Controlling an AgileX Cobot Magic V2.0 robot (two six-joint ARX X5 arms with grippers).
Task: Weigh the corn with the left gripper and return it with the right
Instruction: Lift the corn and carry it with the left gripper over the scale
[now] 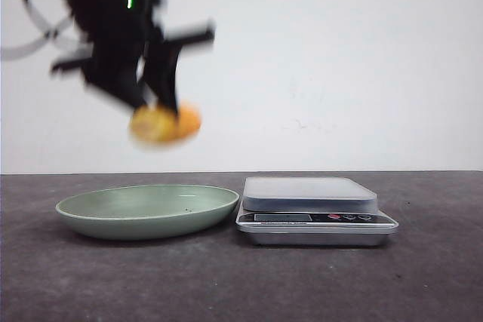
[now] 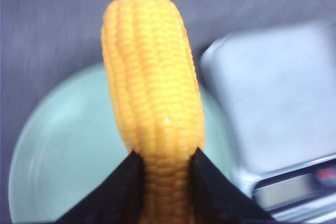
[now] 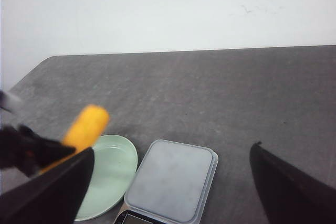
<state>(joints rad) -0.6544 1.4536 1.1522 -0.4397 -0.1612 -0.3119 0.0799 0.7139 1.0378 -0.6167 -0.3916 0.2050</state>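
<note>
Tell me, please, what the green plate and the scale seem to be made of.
The green plate looks like glazed ceramic or perhaps melamine: a smooth pale green surface with a soft sheen. The scale seems to have a shiny silver body, metal or metal-coloured plastic, under a matte pale grey platform, probably plastic.

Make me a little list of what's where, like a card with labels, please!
corn: held in the air above the plate, gripped at one end
left claw: shut on the corn, blurred in the front view
right claw: open, holding nothing, looking down at the scale
plate: green, nothing on it, sits on the table left of the scale
scale: silver, nothing on its platform, close beside the plate
table: dark grey
</note>
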